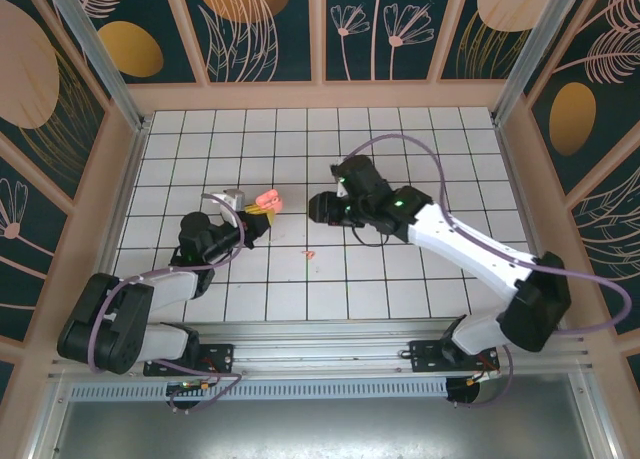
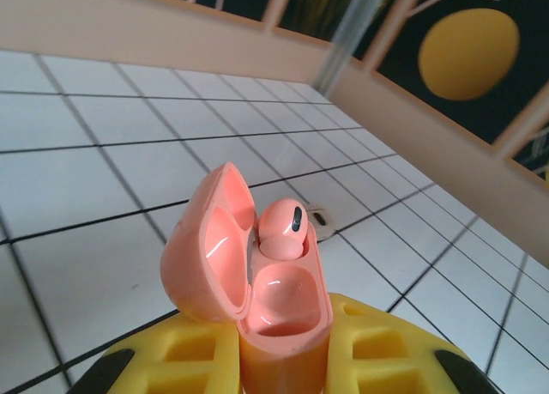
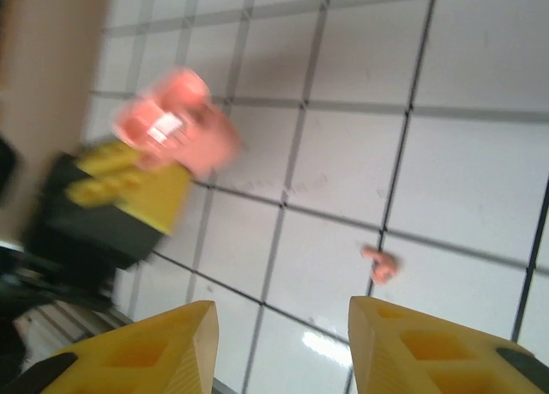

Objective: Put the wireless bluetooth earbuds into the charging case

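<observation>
Tiles [image 1: 400,159], glossy white with dark grout, floor the top view, where the left gripper [image 1: 256,212] clamps the smooth peach charging case [image 1: 267,201]. Left wrist: lid open, one rounded earbud [image 2: 281,227] seated inside, a small pale piece half hidden behind. Right wrist: the right gripper [image 3: 281,304] stands parted and empty, loose earbud blurred

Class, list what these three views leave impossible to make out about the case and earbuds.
Right wrist view: motion blur smears the charging case, so its slots are unreadable.
Left wrist view: the loose earbud lies out of view.
Top view: the charging case is too small to tell whether an earbud is seated.
</observation>
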### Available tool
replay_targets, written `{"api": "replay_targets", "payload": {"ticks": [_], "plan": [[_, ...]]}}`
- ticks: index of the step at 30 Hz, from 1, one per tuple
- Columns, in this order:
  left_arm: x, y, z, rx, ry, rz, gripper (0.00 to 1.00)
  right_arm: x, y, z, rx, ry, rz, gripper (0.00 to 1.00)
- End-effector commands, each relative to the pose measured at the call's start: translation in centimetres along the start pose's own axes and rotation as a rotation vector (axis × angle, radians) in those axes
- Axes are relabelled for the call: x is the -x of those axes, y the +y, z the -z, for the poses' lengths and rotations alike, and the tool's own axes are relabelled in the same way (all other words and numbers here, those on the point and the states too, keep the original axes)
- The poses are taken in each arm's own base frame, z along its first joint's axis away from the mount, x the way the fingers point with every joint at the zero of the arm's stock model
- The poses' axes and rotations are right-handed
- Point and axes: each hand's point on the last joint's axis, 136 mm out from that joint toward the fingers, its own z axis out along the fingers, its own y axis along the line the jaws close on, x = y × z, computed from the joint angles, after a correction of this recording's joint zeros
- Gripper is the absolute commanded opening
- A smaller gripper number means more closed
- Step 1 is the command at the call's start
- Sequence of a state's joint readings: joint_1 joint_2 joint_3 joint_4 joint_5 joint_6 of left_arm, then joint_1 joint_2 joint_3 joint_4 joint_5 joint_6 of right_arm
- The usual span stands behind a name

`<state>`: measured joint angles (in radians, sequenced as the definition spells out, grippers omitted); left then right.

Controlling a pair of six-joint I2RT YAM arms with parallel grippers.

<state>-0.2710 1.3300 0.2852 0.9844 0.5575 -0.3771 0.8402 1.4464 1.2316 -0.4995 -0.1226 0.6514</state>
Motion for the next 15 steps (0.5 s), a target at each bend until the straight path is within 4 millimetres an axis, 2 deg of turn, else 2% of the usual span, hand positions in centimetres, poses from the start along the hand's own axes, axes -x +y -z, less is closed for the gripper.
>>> {"api": "replay_targets", "payload": {"ticks": [1,7,15], "plan": [[0.9,1.5,0.4,0.067,-0.056,0.056,0.13,-4.0,-2.9,-2.8,-0.143,0.152,-0.075,0.43],[0.4,2.8,1.0,0.135,-0.076,0.127,0.13,-5.8,-5.0,-7.3,-0.227,0.242,-0.065,0.42],[0.5,2.8,1.4,0.148,-0.082,0.115,0.14,-7.4,-6.0,-11.6,-0.250,0.337,-0.035,0.39]]}}
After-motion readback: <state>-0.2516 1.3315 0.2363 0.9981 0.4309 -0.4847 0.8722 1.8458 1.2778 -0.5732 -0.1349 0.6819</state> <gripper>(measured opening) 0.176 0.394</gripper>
